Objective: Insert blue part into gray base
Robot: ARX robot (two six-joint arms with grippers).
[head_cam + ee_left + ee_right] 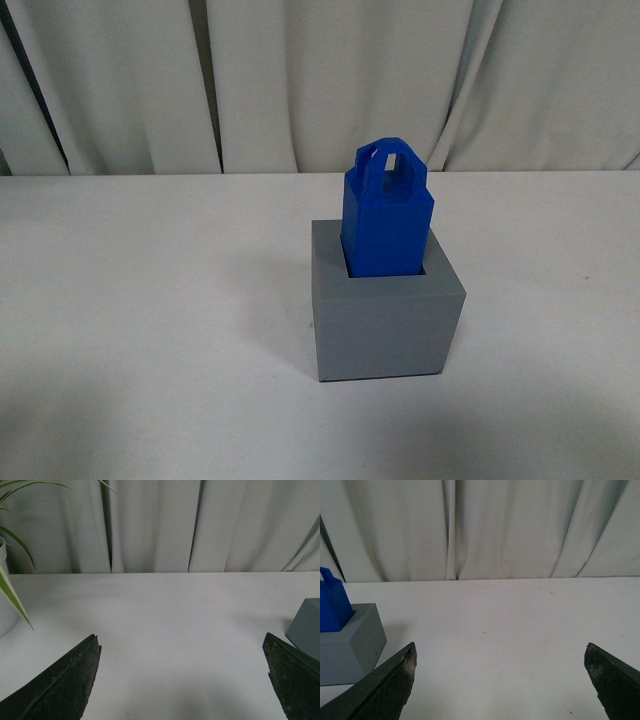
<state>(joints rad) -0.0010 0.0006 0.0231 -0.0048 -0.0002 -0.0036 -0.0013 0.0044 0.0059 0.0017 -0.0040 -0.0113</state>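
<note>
The blue part [387, 220] stands upright with its lower end inside the square recess of the gray base [385, 325], in the middle of the white table in the front view. Its loop handle points up. Neither arm shows in the front view. My left gripper [182, 645] is open and empty over bare table; a corner of the gray base [306, 627] shows at the edge of its view. My right gripper [500, 652] is open and empty; the gray base [350, 642] and the blue part [332, 605] show at the edge of its view.
The white table [150, 300] runs back to a pale curtain [300, 80]. Green plant leaves [12, 597] and a white pot [5, 610] show at the side of the left wrist view.
</note>
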